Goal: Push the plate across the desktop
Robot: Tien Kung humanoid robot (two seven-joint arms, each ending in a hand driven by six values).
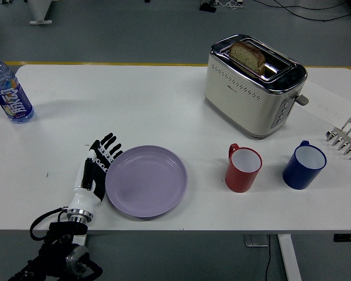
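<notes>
A lilac plate (146, 181) lies flat on the white table (134, 105), near its front edge and left of centre. My left hand (99, 161) rests edge-on against the plate's left rim, fingers straight and spread, holding nothing. Its black and white wrist runs down off the table's near edge. My right arm does not show.
A red mug (243, 168) stands just right of the plate, a blue mug (304, 164) beyond it. A cream toaster (254, 85) with bread in its slot stands behind them. A water bottle (9, 89) is at the far left, a metal rack (346, 138) at the right edge.
</notes>
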